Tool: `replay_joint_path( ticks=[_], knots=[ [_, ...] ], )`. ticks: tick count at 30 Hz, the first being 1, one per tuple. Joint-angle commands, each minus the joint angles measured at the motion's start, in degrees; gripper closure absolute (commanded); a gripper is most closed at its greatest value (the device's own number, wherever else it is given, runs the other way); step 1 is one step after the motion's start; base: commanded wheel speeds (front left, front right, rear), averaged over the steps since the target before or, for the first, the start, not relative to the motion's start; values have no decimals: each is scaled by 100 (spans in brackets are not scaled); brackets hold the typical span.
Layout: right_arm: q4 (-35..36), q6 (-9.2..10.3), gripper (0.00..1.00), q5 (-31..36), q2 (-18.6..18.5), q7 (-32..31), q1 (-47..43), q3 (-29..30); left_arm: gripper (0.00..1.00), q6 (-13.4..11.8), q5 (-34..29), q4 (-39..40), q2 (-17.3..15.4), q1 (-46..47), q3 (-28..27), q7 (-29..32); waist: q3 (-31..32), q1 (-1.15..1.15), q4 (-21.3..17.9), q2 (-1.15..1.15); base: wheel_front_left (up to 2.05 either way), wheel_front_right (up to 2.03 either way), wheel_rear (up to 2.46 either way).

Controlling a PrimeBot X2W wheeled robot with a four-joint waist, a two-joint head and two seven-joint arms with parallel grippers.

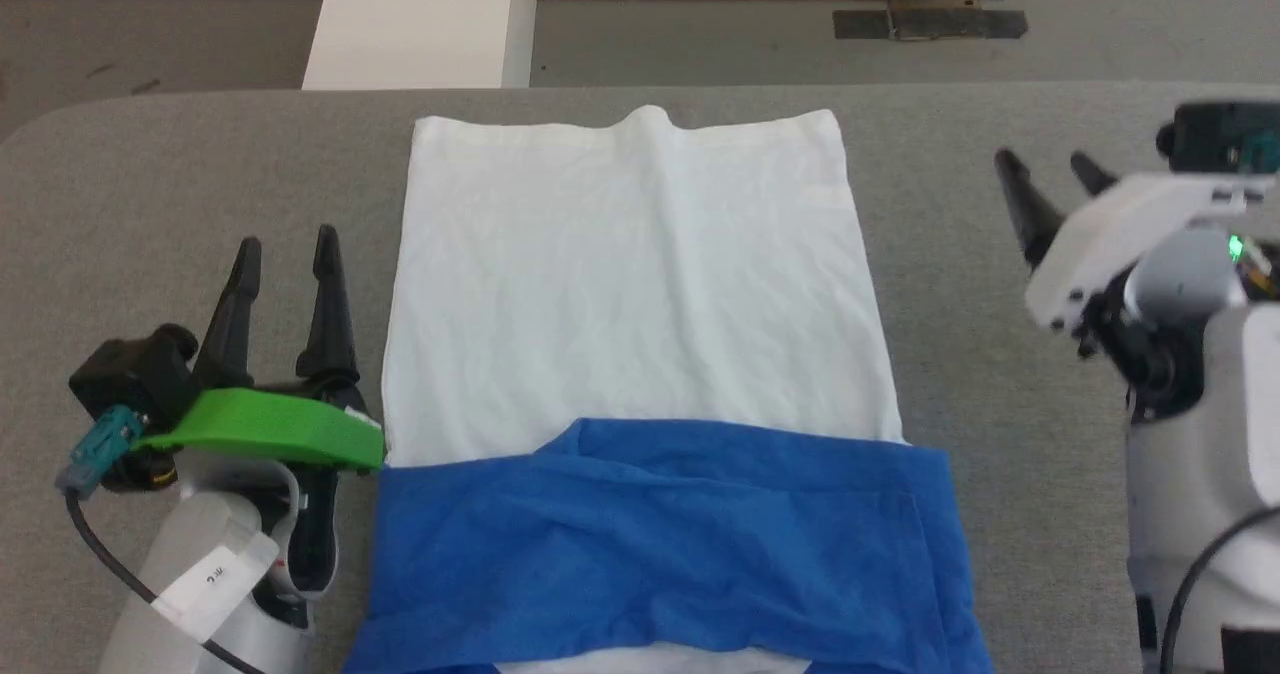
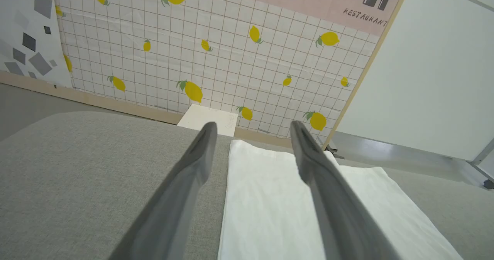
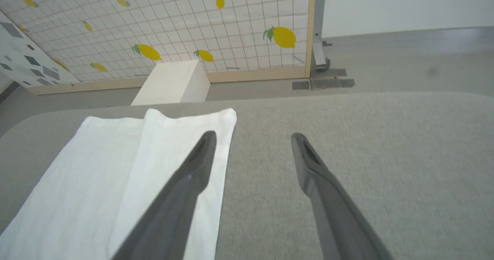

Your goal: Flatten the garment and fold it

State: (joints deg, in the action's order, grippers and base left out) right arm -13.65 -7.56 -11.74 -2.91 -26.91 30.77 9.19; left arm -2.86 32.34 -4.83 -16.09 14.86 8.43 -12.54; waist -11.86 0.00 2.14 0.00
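The garment [image 1: 640, 284] lies flat on the grey table [image 1: 200, 184], its white body stretching away from me. Its bright blue sleeves [image 1: 680, 544] are folded across the near end in a wide band. My left gripper [image 1: 287, 247] hovers just off the garment's left edge, open, with nothing between its fingers. My right gripper [image 1: 1050, 166] is raised to the right of the garment, well clear of the cloth, also open and empty. The left wrist view shows the white cloth [image 2: 270, 206] under the open left gripper [image 2: 251, 125]. In the right wrist view the white cloth [image 3: 115, 175] lies left of the open right gripper [image 3: 252, 135].
A white block [image 1: 420, 19] stands on the floor beyond the table's far edge. A tiled wall panel with lemons [image 2: 216, 51] rises behind it. Dark tape patches [image 1: 930, 22] mark the floor at the far right.
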Motion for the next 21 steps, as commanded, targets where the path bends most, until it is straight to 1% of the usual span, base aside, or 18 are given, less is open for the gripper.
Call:
replay_joint_path(
  ticks=[1, 6, 10, 12, 16, 18, 21],
  knots=[
    [-118, 8, 0, 183, 3, -200, 472, 38, 0, 26, 28, 53, 16, 198, 14, -22, -642, 0, 427, 0, 0, 0, 0],
    [-746, 8, 0, 888, 3, -1076, 1837, 232, 0, 99, 62, 157, 81, 584, 31, -54, -1308, 0, 793, 0, 0, 0, 0],
    [-1213, 8, 0, 1689, 3, -1927, 2740, 236, 0, 156, 84, 230, 104, 864, 3, -94, -1816, 0, 1066, 0, 0, 0, 0],
    [-1407, 8, 0, 1963, 3, -2377, 3059, 236, 0, 182, 97, 268, 107, 953, -10, -108, -2017, 0, 1155, 0, 0, 0, 0],
    [-1721, 8, 0, 2273, 3, -3278, 3533, 242, 0, 217, 115, 306, 95, 1071, -31, -124, -2314, 0, 1252, 0, 0, 0, 0],
    [-1755, 8, 0, 2427, 3, -3571, 3700, 199, 0, 238, 123, 331, 90, 1115, -36, -132, -2448, 0, 1283, 0, 0, 0, 0],
    [-1763, 8, 0, 2528, 3, -3821, 3848, 111, 0, 259, 128, 336, 91, 1181, -31, -139, -2609, 0, 1301, 0, 0, 0, 0]
  ],
)
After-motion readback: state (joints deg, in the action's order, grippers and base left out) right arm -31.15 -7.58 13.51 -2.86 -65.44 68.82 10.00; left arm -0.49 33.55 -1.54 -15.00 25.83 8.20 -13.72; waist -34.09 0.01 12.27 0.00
